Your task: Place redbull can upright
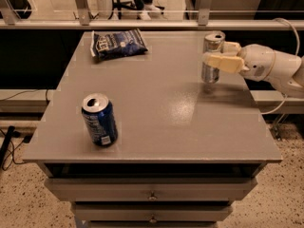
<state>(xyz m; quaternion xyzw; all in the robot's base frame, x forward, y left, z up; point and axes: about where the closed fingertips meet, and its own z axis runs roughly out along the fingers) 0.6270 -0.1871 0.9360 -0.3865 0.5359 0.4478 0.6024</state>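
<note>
Gripper (214, 55) at table (166, 113) right rear, jaws clamped on upright redbull can (209, 73), its middle hidden

On the table (166, 127), the snack bag (118, 42) lies at the back left and the soda can (99, 120) stands at the front left. The redbull can (209, 74) is upright at the back right, clasped by the gripper (216, 54), which reaches in from the right. Drawers (152, 191) sit below the tabletop.
</note>
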